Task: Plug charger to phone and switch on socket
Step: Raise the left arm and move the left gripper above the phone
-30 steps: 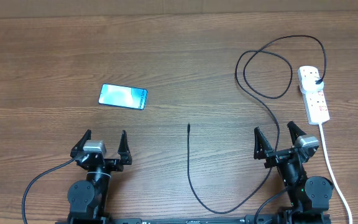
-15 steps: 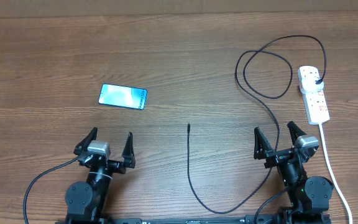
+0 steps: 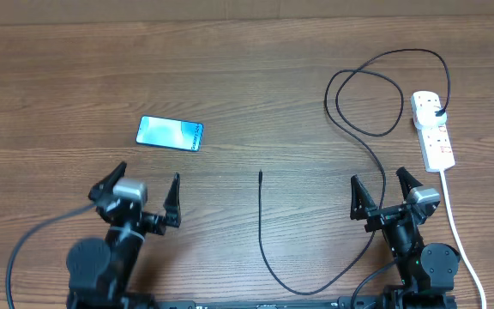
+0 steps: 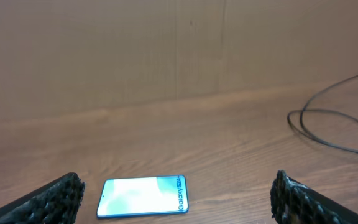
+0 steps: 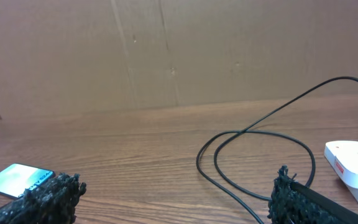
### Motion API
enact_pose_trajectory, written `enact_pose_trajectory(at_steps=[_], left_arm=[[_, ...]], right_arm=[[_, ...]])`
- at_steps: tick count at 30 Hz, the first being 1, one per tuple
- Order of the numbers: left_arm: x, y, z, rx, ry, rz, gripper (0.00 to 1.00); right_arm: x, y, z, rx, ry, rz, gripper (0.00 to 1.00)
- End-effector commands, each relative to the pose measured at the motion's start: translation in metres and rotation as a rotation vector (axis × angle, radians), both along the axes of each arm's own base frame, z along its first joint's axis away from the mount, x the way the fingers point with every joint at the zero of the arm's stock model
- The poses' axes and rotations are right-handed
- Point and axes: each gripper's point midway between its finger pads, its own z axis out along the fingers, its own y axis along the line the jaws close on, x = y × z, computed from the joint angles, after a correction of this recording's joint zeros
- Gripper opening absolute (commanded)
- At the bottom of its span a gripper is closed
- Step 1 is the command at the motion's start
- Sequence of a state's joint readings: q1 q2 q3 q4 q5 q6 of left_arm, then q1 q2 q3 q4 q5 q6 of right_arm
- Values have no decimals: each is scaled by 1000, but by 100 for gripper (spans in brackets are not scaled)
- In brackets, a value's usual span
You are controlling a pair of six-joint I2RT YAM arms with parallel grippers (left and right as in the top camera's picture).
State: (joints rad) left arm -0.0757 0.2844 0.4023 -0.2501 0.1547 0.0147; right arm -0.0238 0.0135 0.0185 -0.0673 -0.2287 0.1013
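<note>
The phone (image 3: 170,133) lies flat on the table at left, its teal screen lit; it also shows in the left wrist view (image 4: 143,196) and at the left edge of the right wrist view (image 5: 16,178). The charger cable (image 3: 262,225) has its connector tip at mid-table, loops at the right (image 5: 253,146), and its black plug sits in the socket (image 3: 433,129), a white power strip at far right. My left gripper (image 3: 144,190) is open and empty, just short of the phone. My right gripper (image 3: 386,190) is open and empty, beside the cable.
The strip's thick white cord (image 3: 458,227) runs down the right side toward the table's front edge. A brown cardboard wall (image 4: 166,50) stands along the table's far side. Part of the strip shows in the right wrist view (image 5: 353,163).
My left arm has shifted left and lifted, with its gripper still open. The right arm, phone and cable have not moved.
</note>
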Motion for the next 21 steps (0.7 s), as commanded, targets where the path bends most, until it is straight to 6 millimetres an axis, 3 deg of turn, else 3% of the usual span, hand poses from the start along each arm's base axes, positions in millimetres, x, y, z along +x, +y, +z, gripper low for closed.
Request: enact_pose_trajectory(at_steps=[1,8,15,21], left_arm=[[15,-3,19,36,57,-19,100],[52,-5,36,67,282,-26,99],[96,8,51,103,538,67,100],[124,4,59,115,675,55,99]], right_arm=[[0,0,-2,3,-4,-1,100],[0,0,-2,3,-4,-1,100],[0,0,-2,3,-4,-1,100],[0,0,-2,3,-4,-1,100]])
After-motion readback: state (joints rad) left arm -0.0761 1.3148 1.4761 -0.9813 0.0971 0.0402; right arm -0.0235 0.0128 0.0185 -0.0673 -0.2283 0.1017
